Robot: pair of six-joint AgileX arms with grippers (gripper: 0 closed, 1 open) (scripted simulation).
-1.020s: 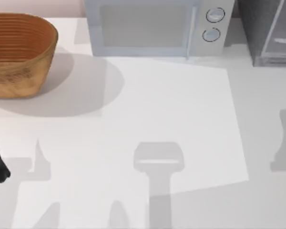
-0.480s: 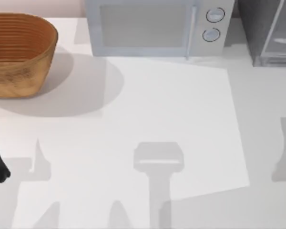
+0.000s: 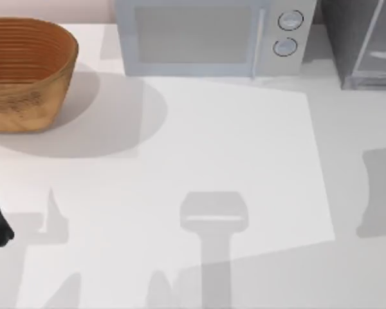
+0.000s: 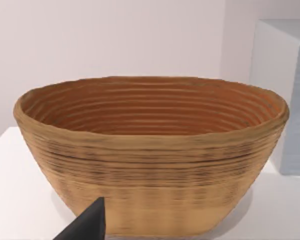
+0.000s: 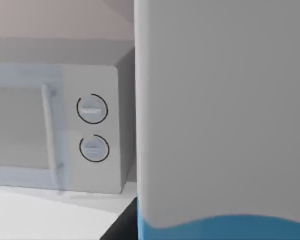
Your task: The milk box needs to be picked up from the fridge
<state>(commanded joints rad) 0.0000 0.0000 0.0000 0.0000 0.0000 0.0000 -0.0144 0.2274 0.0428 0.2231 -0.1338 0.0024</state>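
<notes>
While wicker basket (image 4: 150,150) bare inside, milk box (image 5: 222,115) in right gripper.

Simulated kitchen counter: microwave (image 3: 209,37), fridge (image 3: 363,42), wicker basket (image 3: 26,74).

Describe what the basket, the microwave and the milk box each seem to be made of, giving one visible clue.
Basket: woven wicker, matte, with ribbed tan coils. Microwave: smooth pale grey casing, plastic or painted metal, with a glassy door. Milk box: probably coated card, with a flat white face and blue band.

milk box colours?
White, with a sky-blue band at its base; clearest in the right wrist view: milk box.
</notes>
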